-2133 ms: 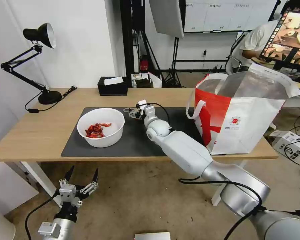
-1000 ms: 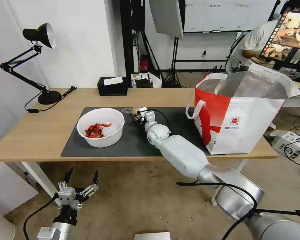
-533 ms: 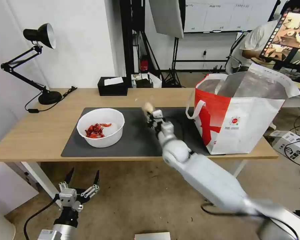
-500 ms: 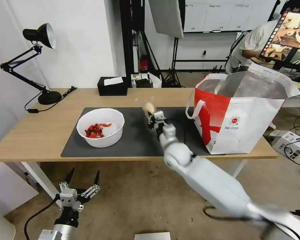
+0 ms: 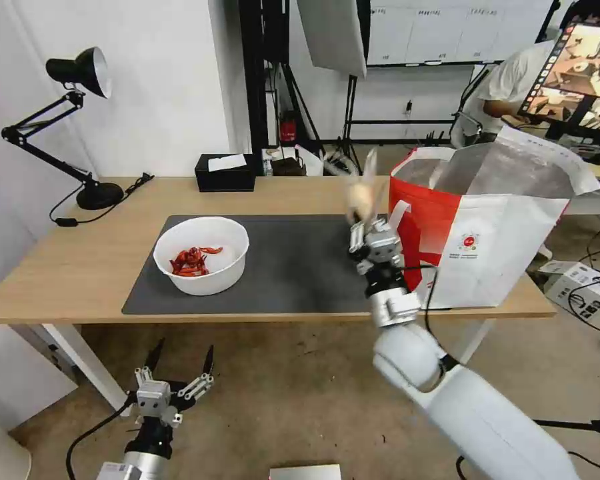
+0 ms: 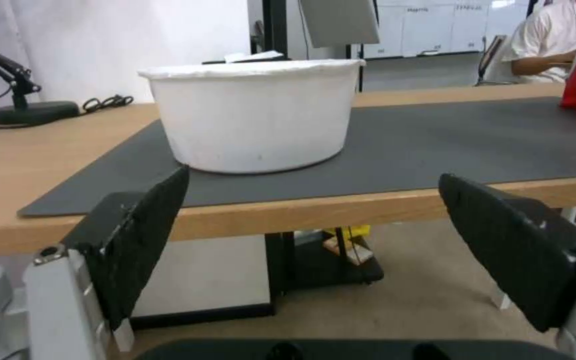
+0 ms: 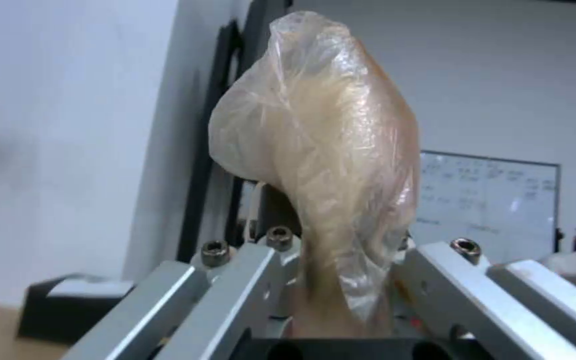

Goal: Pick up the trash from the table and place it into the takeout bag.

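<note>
The right gripper (image 5: 365,230) pinches the beige ball (image 5: 361,195), pointing up, just left of the bag (image 5: 507,240). The left gripper (image 5: 178,373), spread, waits in front of the table (image 5: 67,267).

Right claw (image 5: 365,223) grips beige ball (image 5: 361,194), raised beside takeout bag (image 5: 507,233); bowl (image 5: 202,254) on counter (image 5: 80,267).

The beige ball (image 5: 361,193) is smeared by motion blur in the head view. The takeout bag (image 5: 507,233) hides its own contents, and the right gripper (image 5: 373,233) covers its near left corner (image 5: 397,220).
</note>
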You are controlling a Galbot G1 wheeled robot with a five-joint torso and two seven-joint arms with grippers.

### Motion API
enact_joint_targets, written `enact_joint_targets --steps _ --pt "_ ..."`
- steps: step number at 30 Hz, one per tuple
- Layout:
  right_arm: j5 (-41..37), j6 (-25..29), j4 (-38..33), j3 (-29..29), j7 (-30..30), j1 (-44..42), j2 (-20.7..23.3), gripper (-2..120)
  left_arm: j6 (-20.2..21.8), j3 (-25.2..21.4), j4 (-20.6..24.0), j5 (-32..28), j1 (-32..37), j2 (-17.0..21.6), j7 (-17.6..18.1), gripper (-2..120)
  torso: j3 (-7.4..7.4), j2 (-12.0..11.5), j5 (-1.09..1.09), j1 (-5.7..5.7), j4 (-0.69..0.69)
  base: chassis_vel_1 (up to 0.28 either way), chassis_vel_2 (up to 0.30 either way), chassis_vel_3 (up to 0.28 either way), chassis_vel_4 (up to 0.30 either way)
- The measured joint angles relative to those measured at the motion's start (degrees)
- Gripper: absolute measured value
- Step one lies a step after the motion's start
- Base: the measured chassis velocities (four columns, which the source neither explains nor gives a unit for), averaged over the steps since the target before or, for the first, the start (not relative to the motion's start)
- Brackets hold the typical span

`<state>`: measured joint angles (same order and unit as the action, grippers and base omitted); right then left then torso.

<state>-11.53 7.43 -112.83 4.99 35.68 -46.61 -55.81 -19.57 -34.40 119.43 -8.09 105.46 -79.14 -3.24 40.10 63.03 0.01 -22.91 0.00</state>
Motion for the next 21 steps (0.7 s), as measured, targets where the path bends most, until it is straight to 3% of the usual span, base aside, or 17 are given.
enact_joint_targets --steps 7,21 --pt "-10.90 -7.14 -1.08 -2.14 4.41 6.66 5.57 7 -0.12 0.21 0.46 0.64 0.54 -0.46 0.03 100 0.01 0.00 0.00 -0.01 0.00 0.000 0.000 0.000 0.000" --pt "-19.13 -16.42 0.90 -2.96 15.39 11.91 7.64 7 -0.39 0.19 1.53 0.96 1.28 -0.69 0.04 100 0.01 0.00 0.00 -0.01 0.00 0.000 0.000 0.000 0.000"
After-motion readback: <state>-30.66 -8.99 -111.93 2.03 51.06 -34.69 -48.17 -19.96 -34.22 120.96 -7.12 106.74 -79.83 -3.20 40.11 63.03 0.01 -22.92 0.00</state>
